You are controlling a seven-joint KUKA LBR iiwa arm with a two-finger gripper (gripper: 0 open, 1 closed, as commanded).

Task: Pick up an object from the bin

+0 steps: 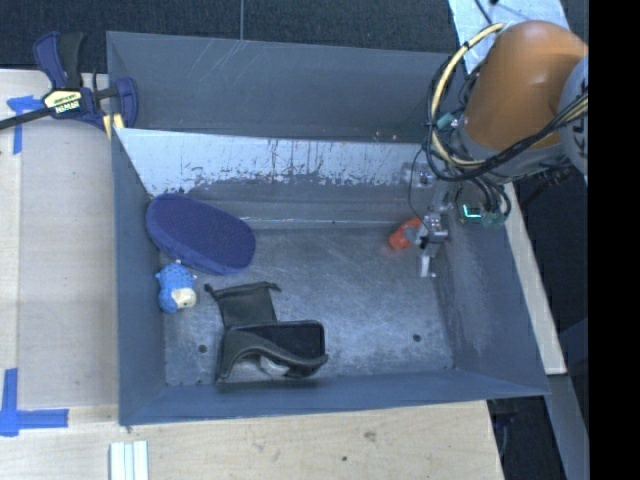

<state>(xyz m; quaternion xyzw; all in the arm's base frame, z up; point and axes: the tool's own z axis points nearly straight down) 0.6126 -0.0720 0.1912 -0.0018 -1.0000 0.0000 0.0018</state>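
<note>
Gripper (428,258) is seen low at back-right of bin (300,98), just beside small orange obj (403,236). Grip state can't be told. Grasp step is judged in hand. Next, firm closure on obj & straight lift are needed.

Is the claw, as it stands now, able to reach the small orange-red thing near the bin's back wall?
Probably yes. The small orange-red thing sits alone just left of the claw, with nothing on it or between them. The back wall is close but seems not to block.
</note>
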